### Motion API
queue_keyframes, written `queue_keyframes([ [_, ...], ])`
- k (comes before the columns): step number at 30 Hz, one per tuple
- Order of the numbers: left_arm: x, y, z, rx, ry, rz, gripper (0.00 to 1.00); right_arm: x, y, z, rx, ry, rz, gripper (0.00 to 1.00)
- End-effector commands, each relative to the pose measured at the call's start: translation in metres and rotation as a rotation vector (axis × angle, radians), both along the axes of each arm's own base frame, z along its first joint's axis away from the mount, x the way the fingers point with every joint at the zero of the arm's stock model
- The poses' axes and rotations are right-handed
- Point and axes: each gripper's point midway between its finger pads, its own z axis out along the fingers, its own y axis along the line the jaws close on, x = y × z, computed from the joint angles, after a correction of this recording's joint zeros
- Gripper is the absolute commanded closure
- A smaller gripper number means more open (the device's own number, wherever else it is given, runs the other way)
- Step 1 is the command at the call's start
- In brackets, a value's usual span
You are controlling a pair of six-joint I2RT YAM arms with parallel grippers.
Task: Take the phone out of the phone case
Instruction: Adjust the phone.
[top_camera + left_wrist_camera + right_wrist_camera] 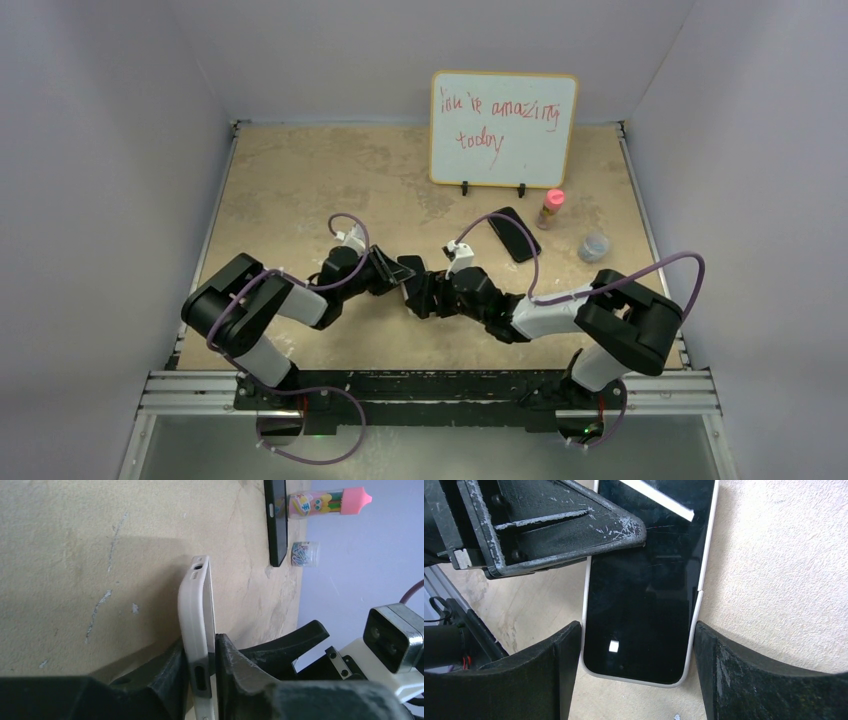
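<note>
The phone (644, 590) has a black screen and sits in a white phone case (629, 679). It is held up near the table's middle, where both grippers meet. In the right wrist view my right gripper (638, 630) has a finger against each long side of the case's lower end. My left gripper (201, 642) is shut on the case (195, 610), seen edge-on, with one finger on its back and the other on its front. One of the left gripper's fingers (564, 525) overlaps the screen's upper left. From above, both grippers (400, 275) (425, 295) hide part of the phone.
A second dark, phone-like slab (515, 235) lies flat behind the right arm. Beside it stand a pink-capped bottle (551, 208) and a small clear jar (594, 246). A whiteboard (503, 128) stands at the back. Walls close in the table on its left, right and far sides.
</note>
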Motion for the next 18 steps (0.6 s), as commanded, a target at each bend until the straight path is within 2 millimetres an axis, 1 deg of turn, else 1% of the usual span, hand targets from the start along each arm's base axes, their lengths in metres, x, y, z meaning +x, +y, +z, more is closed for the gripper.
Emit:
queue_keyframes([
  [1,0.013,-0.016,0.037,-0.089,-0.123,-0.020,0.80,-0.001,0.002,0.010,0.042,-0.012,0.000,1.00],
  [4,0.015,-0.016,0.045,-0.083,-0.156,-0.026,0.93,0.000,-0.001,0.017,0.048,-0.030,-0.005,1.00],
  [5,0.016,-0.016,0.049,-0.078,-0.168,-0.027,1.00,0.000,-0.002,0.022,0.053,-0.038,-0.007,1.00],
  [6,0.017,-0.015,0.052,-0.071,-0.179,-0.027,1.00,0.000,-0.004,0.025,0.054,-0.046,-0.011,0.99],
  [8,0.019,-0.014,0.064,-0.063,-0.229,-0.033,1.00,0.001,-0.009,0.031,0.057,-0.057,-0.024,0.91],
  [9,0.020,-0.015,0.070,-0.060,-0.252,-0.038,1.00,0.001,-0.010,0.034,0.062,-0.064,-0.030,0.85],
  [10,0.022,-0.015,0.076,-0.055,-0.273,-0.042,1.00,0.000,-0.012,0.038,0.067,-0.071,-0.034,0.76],
  [11,0.025,-0.015,0.083,-0.053,-0.295,-0.050,1.00,0.001,-0.014,0.043,0.075,-0.080,-0.042,0.61],
  [12,0.026,-0.016,0.089,-0.050,-0.314,-0.061,1.00,0.000,-0.017,0.045,0.079,-0.086,-0.046,0.48],
  [13,0.029,-0.013,0.093,-0.043,-0.324,-0.066,1.00,0.000,-0.019,0.050,0.088,-0.094,-0.052,0.37],
  [14,0.031,-0.012,0.099,-0.048,-0.339,-0.075,1.00,0.000,-0.021,0.055,0.096,-0.104,-0.059,0.27],
  [15,0.033,-0.011,0.105,-0.055,-0.359,-0.081,1.00,0.001,-0.024,0.059,0.102,-0.114,-0.065,0.20],
  [16,0.035,-0.009,0.111,-0.065,-0.375,-0.083,1.00,0.001,-0.026,0.064,0.110,-0.127,-0.068,0.14],
  [18,0.037,-0.005,0.124,-0.091,-0.413,-0.084,1.00,0.002,-0.030,0.074,0.130,-0.149,-0.076,0.07],
])
